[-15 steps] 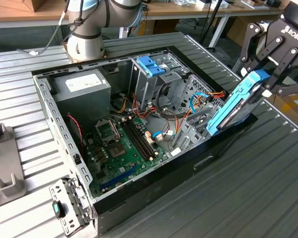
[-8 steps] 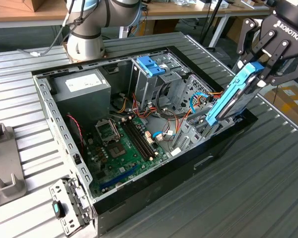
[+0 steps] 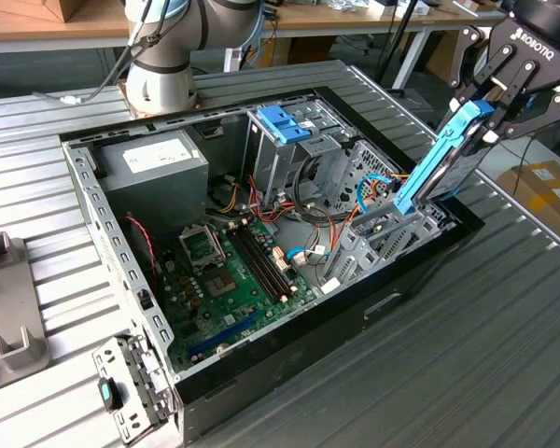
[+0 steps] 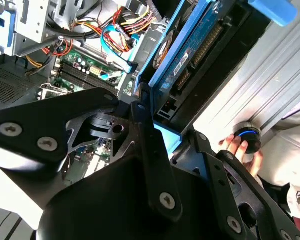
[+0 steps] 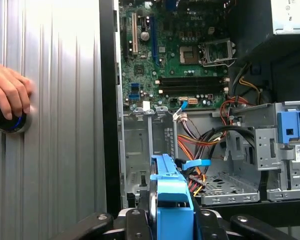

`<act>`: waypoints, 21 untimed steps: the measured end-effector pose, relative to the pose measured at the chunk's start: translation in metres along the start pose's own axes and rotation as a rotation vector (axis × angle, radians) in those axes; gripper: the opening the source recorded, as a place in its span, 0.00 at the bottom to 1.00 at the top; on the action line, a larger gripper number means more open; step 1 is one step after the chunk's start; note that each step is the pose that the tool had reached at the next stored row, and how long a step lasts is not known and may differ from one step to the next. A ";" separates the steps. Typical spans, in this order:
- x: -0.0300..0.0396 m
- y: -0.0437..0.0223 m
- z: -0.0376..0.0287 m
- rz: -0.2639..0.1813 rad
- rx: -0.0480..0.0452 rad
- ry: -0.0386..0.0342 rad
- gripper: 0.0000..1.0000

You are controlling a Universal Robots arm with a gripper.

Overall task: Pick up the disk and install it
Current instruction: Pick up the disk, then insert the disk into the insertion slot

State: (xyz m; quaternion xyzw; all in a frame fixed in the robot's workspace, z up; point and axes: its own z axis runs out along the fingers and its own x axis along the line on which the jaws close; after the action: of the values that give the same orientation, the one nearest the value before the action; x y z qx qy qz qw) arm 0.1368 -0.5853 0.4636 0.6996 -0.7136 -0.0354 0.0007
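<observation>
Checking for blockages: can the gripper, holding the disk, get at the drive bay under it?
Probably yes. The gripper is shut on the tilted disk, whose lower end sits at the bay's open top. The cables lie beside the bay, not across it, as far as shown.

We see bright blue rails framing the disk [image 3: 436, 163], and a darker blue circuit board on its face in the second wrist view; the gripper [image 3: 483, 110] is black with white lettering; the computer case [image 3: 355, 317] is black outside and dull grey metal within; the motherboard [image 3: 226, 275] is green, crossed by black memory slots; the power-supply box [image 3: 159, 173] is grey under a white label; the bracket [image 3: 285, 123] on the metal cage is the same bright blue; the cables [image 5: 190, 147] run red, orange, yellow and black; the table [image 3: 504, 364] is silver-grey, ribbed in parallel lines; the round knob [image 5: 7, 122] is black with a blue ring.
</observation>
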 end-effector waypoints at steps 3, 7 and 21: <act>0.0000 -0.0001 0.0000 0.000 0.0001 -0.0001 0.37; 0.0000 -0.0002 0.0000 0.000 0.0000 -0.0001 0.37; 0.0003 0.0124 0.0013 0.000 0.0001 -0.0001 0.37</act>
State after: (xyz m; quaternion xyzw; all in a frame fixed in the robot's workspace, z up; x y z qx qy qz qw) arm 0.1243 -0.5853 0.4630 0.6997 -0.7136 -0.0354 0.0007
